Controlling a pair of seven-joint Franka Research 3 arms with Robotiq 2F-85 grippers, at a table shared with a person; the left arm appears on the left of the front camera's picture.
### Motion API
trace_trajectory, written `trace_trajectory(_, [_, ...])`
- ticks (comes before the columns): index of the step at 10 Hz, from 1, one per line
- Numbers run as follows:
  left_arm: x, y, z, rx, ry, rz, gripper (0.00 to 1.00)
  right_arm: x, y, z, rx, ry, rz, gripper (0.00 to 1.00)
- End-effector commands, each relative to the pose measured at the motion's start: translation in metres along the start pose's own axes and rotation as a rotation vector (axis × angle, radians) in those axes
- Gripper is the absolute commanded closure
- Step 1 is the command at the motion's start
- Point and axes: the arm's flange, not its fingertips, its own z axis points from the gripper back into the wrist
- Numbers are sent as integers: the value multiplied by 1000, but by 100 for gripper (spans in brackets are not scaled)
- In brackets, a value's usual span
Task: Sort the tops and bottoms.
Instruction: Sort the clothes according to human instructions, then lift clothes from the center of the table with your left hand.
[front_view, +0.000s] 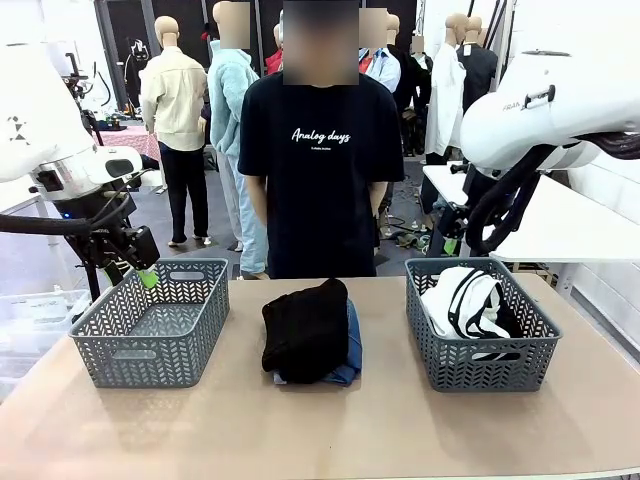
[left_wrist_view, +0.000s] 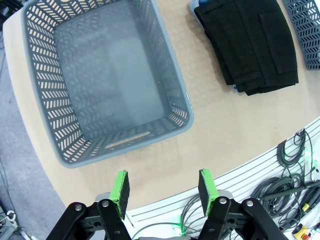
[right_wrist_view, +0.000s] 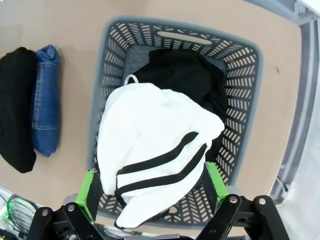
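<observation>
A folded black top (front_view: 305, 325) lies on blue denim bottoms (front_view: 350, 350) in the middle of the table; in the right wrist view the bottoms (right_wrist_view: 45, 105) lie beside this black top (right_wrist_view: 17, 105). A white top with black stripes (right_wrist_view: 150, 150) and another black top (right_wrist_view: 185, 75) lie in the right grey basket (front_view: 480, 365). My right gripper (right_wrist_view: 152, 190) hangs open just above the white top, holding nothing. Over the far edge of the empty left grey basket (left_wrist_view: 70, 130), my left gripper (left_wrist_view: 163, 187) stands open and holds nothing. In the front view the left gripper (front_view: 145, 275) is above that basket (front_view: 150, 355).
A person in a black lettered T-shirt (front_view: 320, 170) stands at the far side of the table, hands down. Bare tabletop (front_view: 320, 430) stretches along the near edge and between the baskets. Cables (left_wrist_view: 290, 170) hang past the table's edge under my left gripper.
</observation>
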Motion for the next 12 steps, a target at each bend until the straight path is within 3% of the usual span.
trace_trajectory(1, [-1, 3, 1, 8, -5, -6, 28, 0, -1, -2, 5, -8, 5, 0])
trace_trajectory(9, [-1, 3, 1, 8, -5, -6, 28, 0, 0, -1, 0, 1, -1, 0])
trace_trajectory(12, [-1, 3, 1, 8, -5, -6, 28, -49, 23, 46, -40, -191, 139, 0])
